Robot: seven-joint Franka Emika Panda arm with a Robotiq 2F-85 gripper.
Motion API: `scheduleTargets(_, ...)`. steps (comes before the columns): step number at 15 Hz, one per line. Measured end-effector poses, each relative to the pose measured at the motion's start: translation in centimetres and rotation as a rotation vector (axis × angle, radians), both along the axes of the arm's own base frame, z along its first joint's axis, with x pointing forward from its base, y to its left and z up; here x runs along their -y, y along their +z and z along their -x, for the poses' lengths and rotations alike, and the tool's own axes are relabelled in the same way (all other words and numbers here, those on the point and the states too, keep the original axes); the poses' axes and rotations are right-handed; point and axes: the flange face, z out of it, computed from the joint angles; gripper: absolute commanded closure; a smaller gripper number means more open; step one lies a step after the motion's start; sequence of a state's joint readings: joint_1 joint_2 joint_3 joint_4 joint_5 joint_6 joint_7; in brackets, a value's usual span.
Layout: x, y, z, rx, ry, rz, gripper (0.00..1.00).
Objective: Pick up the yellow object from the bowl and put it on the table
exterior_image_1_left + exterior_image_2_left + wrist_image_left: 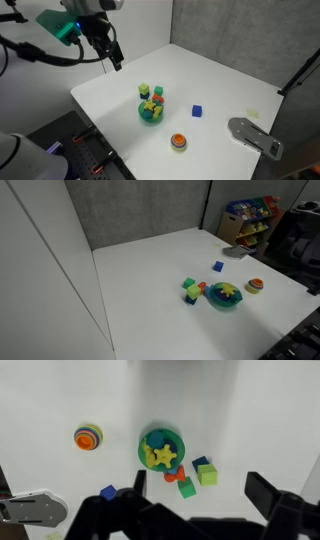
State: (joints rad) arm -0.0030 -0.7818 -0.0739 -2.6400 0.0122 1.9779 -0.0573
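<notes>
Wrist view shows yellow object (pixel 161 456) spiky, inside bowl (pixel 142 455).

In an exterior view the camera stands high and well back. It looks down over one corner of the worktop (pixel 220 85), so nearly all edges are seen. In an exterior view the camera is lower and looks along the worktop (pixel 150 275) towards its far edge. The wrist view faces straight down from well above, with the bowl (pixel 162 450) near the middle. All three views share the bowl and the part of the worktop around it.
</notes>
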Motion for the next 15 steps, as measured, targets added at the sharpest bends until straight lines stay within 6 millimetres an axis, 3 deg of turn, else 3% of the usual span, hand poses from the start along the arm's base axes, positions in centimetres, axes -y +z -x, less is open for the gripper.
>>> scheduleTargets(7,-0.4,-0.5,-0.6,0.002,-0.007,0.008,0.00)
scheduleTargets(10,-1.5,-1.9,-2.8,0.005,-0.020,0.030,0.00)
scheduleTargets(15,-4.0,-5.0,-8.4,0.013,-0.032,0.053,0.00)
